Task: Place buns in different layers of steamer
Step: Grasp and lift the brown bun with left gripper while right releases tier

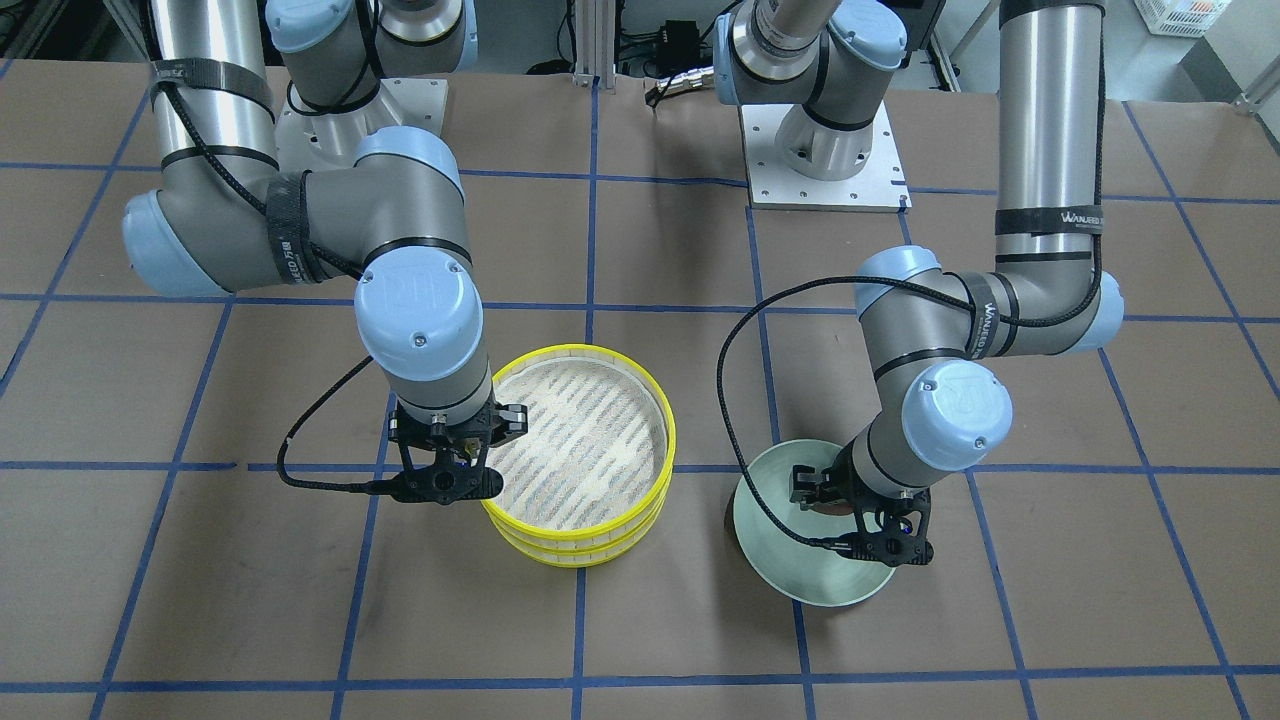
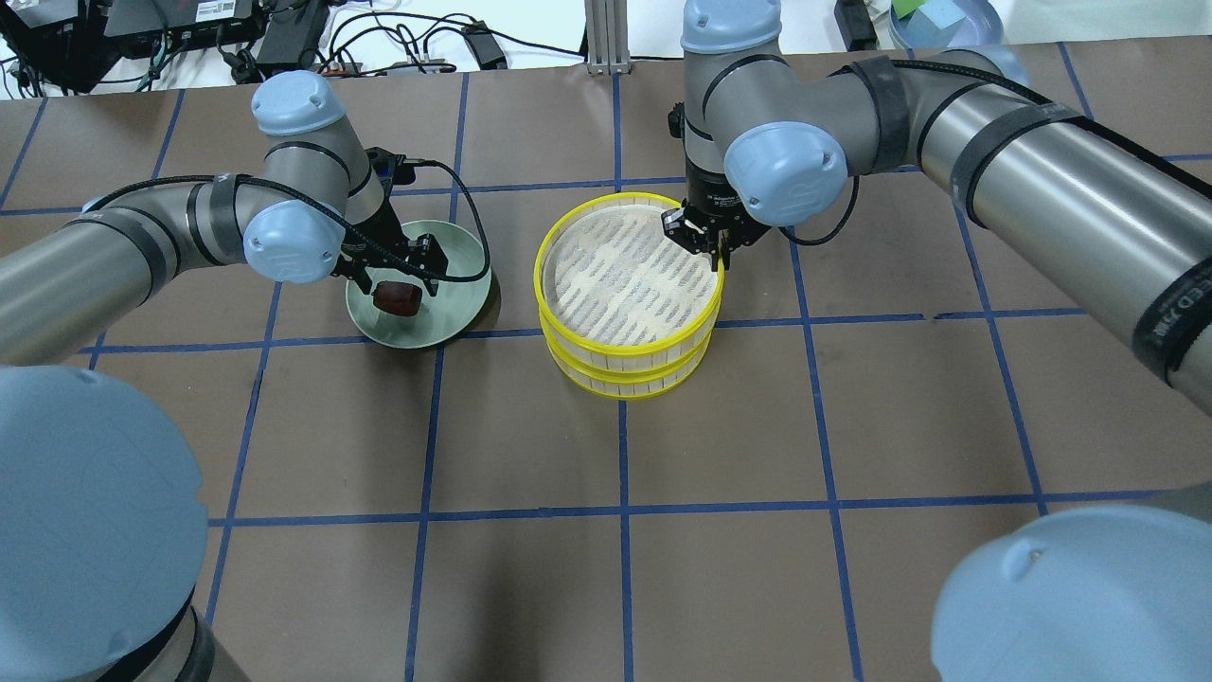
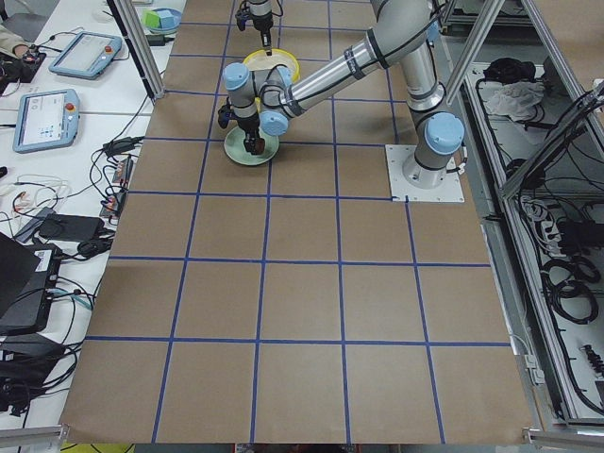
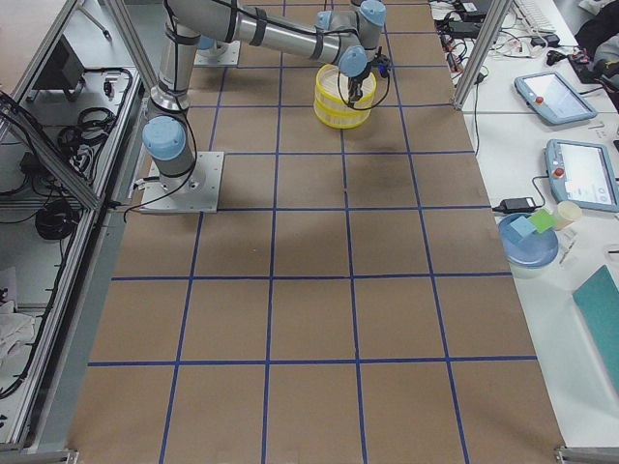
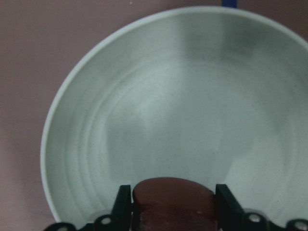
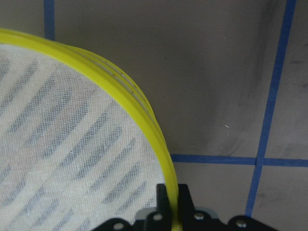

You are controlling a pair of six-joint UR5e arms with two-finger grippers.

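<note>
Steamer (image 2: 627, 355): two trays stacked, top floor bare; cream bun not in view
Plate (image 2: 459, 308): beside steamer, on robot's left
Right gripper (image 2: 705, 248): wrist vertical, jaws narrow, pinching steamer's top rim, about to let go of it
Left gripper (image 2: 400, 284): pointing down over plate, closing on brown bun (image 5: 173, 199) for carrying to steamer

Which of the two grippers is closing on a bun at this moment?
The left gripper: its fingers are closing on the dark brown bun at the pale green plate. The right gripper instead pinches the steamer by its yellow top rim.
</note>
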